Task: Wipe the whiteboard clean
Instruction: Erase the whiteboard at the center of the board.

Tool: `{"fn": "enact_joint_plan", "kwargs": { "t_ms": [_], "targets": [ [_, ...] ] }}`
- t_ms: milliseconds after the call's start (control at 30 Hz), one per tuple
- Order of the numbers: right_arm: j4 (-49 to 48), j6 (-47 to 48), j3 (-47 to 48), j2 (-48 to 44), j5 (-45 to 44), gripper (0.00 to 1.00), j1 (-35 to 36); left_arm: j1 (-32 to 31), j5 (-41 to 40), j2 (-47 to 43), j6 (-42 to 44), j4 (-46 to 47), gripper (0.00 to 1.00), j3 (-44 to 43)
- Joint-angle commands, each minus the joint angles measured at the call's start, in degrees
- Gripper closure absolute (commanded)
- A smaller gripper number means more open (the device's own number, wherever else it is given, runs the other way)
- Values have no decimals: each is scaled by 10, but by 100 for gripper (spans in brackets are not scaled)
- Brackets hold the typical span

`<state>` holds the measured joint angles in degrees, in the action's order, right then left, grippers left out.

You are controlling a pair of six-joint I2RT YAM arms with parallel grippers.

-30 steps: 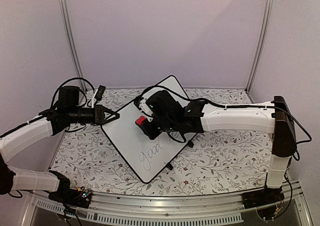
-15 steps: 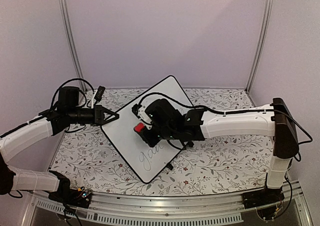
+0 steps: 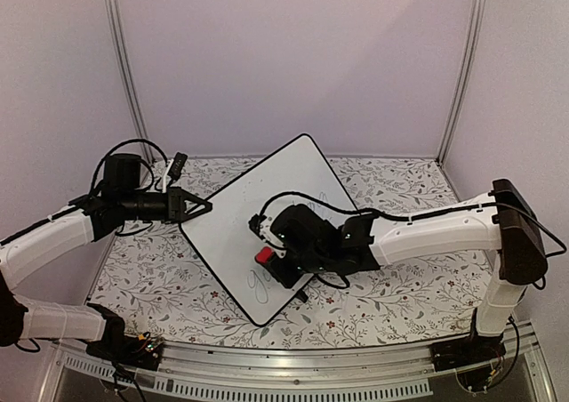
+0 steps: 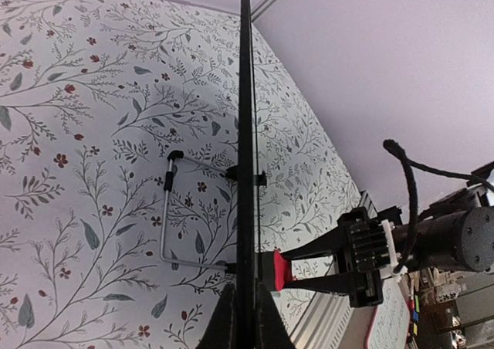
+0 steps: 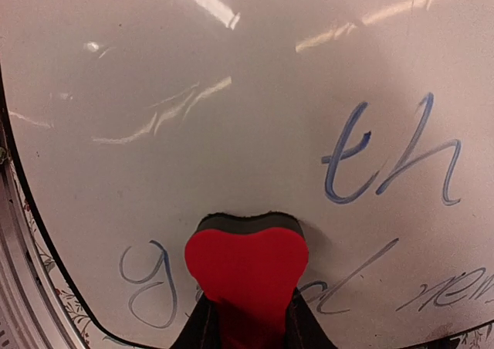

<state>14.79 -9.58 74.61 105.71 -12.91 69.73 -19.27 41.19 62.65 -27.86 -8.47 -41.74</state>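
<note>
**Eraser on the board**

My left pincer (image 3: 204,205) pinches the whiteboard (image 3: 267,197) tight at its 9 o'clock corner. My right pincer (image 3: 267,260) squeezes the red eraser (image 5: 247,264), pressed flat on the board's 6 o'clock end, among the writing (image 5: 340,160).

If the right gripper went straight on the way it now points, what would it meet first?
The whiteboard. The right gripper points at its face, and the red eraser it holds seems pressed there, beside the handwriting; exact contact is hard to judge.
</note>
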Motion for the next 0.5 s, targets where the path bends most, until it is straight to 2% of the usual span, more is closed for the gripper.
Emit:
{"fn": "enact_joint_plan", "kwargs": {
  "t_ms": [0, 467],
  "targets": [
    [30, -18, -26, -14, -16, 100, -31, -3, 18, -1, 10, 10, 100, 5],
    [28, 6, 33, 13, -10, 100, -46, -3, 19, -1, 10, 11, 100, 5]
  ]
}}
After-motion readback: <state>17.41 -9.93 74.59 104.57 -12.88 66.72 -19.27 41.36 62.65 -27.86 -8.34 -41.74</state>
